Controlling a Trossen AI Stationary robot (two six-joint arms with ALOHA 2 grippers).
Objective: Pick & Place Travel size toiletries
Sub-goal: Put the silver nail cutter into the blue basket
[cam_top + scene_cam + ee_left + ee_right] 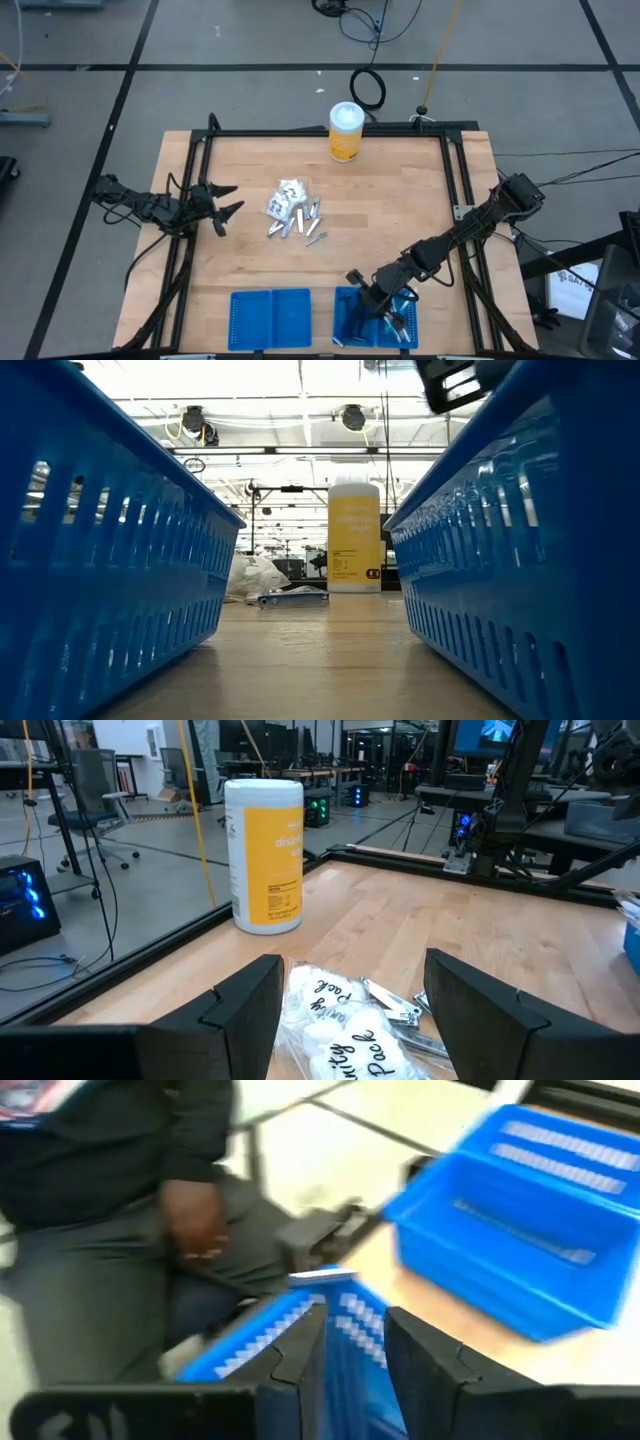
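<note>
The right gripper (385,312) hangs over the right blue tray (348,322), fingers partly apart; whether it holds anything is blurred. The left gripper (226,207) waits wide open, empty, at the surface's (400,190) left edge. The toiletries (293,212) lie piled mid-surface.

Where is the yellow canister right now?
In the high view the yellow canister stands upright at the table's far edge, near the middle, beyond the pile of toiletries. Both blue trays sit at the opposite, near edge.
</note>
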